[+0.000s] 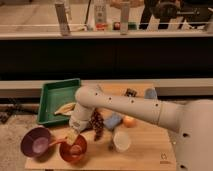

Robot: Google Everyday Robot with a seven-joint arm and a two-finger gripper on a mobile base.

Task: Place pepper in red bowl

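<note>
One end effector (pixel 71 136) hangs open, long axis tilted, over red bowl (pixel 73 148).

gripper (pixel 71 136) over red bowl (pixel 73 149), purple bowl (pixel 36 141) beside

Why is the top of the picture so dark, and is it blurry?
In the camera view a black band runs behind the table, while the wood is warmly lit. Everything looks soft; the gripper over the red bowl and the pepper smear together. The purple bowl shows a pale sheen inside.
</note>
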